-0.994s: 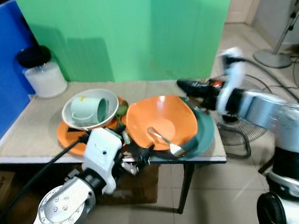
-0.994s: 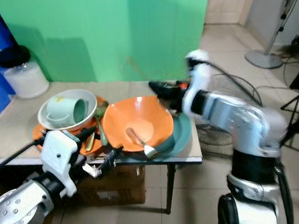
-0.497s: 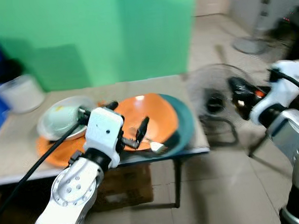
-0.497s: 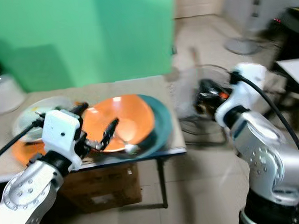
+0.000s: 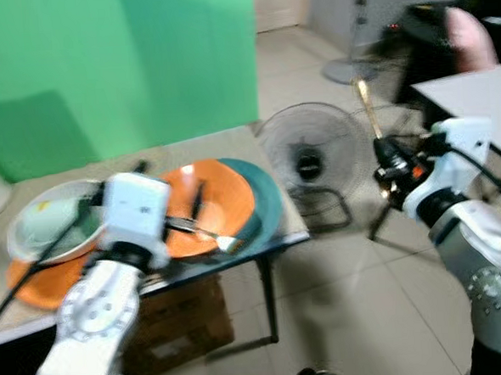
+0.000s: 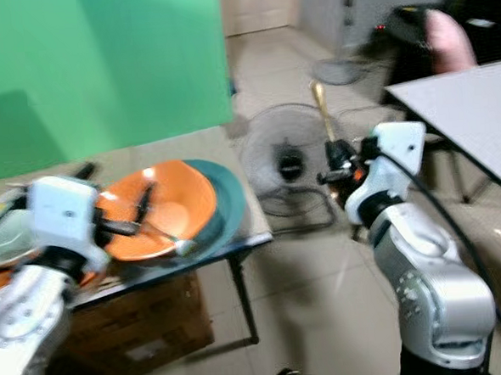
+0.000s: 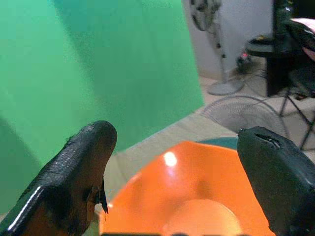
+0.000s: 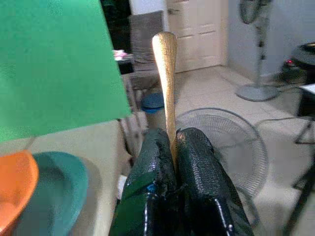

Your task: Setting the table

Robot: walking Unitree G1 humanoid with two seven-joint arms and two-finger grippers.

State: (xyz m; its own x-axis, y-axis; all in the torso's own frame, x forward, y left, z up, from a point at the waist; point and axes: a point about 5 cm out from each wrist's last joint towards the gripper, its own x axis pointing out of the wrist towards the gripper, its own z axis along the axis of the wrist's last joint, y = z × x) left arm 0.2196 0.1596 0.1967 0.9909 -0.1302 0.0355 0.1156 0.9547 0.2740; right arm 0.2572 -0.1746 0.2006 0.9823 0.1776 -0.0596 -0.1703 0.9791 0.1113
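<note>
At frame left, the table carries the orange bowl nested on a teal plate; the left gripper hovers over it, fingers wide. Right of centre, the right gripper pinches a gold-coloured utensil upright. Keep that grip firm and handle vertical while carrying toward the white table, upper right.

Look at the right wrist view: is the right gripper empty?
No, the right gripper is shut on a gold-coloured utensil handle that stands up between its fingers.
</note>
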